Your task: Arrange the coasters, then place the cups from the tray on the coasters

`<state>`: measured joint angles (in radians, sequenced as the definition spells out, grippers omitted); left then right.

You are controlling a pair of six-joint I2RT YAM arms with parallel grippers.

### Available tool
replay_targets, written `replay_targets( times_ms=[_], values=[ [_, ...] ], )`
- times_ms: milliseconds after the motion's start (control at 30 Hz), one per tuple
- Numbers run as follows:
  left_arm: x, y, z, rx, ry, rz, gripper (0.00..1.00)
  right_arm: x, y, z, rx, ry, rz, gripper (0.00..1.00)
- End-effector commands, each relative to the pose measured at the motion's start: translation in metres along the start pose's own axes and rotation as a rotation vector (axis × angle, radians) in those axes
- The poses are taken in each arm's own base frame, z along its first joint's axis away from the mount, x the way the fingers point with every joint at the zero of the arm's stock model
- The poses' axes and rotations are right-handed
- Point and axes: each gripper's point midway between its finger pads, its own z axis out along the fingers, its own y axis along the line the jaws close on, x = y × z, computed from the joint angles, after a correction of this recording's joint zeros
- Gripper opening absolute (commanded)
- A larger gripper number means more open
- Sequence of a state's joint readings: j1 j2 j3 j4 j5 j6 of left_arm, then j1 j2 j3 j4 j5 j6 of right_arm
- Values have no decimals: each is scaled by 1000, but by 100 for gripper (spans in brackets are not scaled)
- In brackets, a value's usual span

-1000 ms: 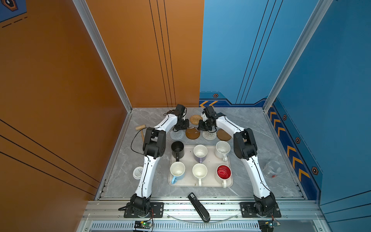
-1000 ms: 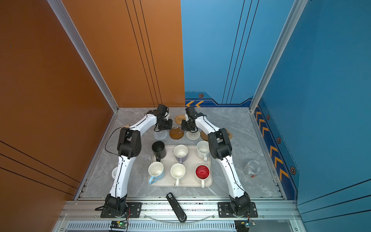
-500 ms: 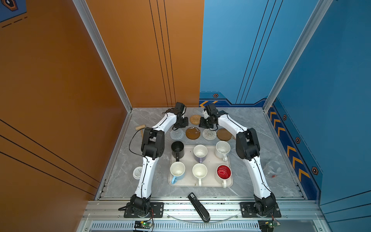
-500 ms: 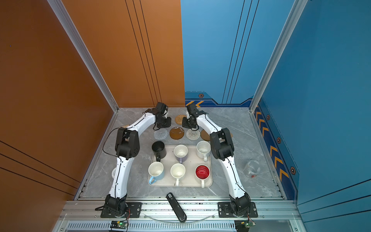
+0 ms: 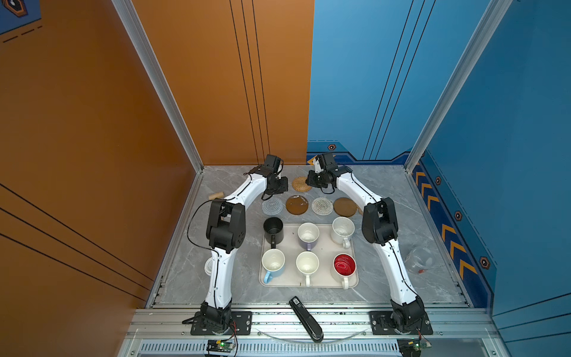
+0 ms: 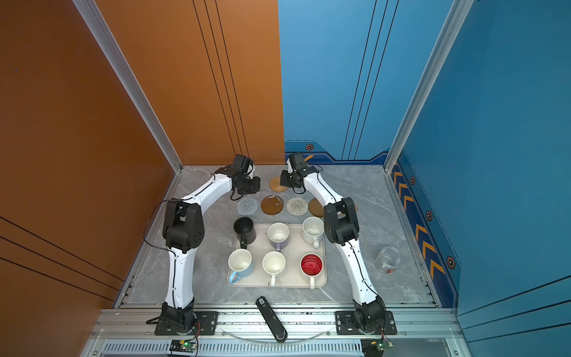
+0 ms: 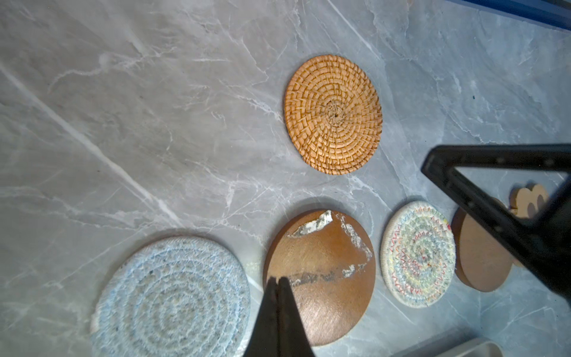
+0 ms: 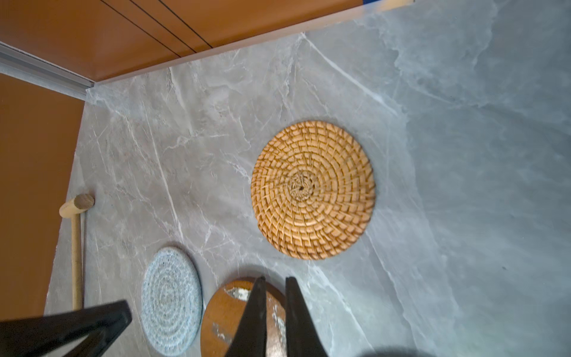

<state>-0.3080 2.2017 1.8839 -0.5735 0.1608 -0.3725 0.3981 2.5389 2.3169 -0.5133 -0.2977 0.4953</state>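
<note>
Rattan coaster (image 5: 299, 184) lies between clenched left end effector (image 7: 277, 282) and nearly clenched right end effector (image 8: 275, 279).

Rattan coaster (image 7: 333, 114) lying apart, scratched brown coaster (image 7: 321, 278) nearby, left tool (image 7: 277, 279) pinched closed

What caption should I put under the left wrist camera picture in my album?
Left hand, shut, near the scratched brown coaster; the rattan coaster lies apart on the table.
</note>
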Motion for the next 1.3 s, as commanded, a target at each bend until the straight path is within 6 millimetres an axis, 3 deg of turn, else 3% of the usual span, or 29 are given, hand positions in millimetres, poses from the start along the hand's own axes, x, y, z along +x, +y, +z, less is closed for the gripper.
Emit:
replay_targets(
  times_ms=[0, 267, 533, 833, 1267],
  values=[
    [-14, -10, -22, 39, -75, -9, 1, -11, -10, 14, -2, -37, 43, 12],
    [-13, -16, -40, 59, -105, -5, 2, -14, -24, 30, -14, -59, 100, 12],
    [-7, -14, -41, 64, -104, -13, 2, -5, -35, 47, -25, -31, 151, 13],
    [-5, -12, -44, 60, -105, -15, 1, 10, -35, 60, -46, 11, 172, 13],
    [0, -6, -47, 56, -108, -28, 2, 34, -1, 78, -146, 86, 158, 13]
  ],
)
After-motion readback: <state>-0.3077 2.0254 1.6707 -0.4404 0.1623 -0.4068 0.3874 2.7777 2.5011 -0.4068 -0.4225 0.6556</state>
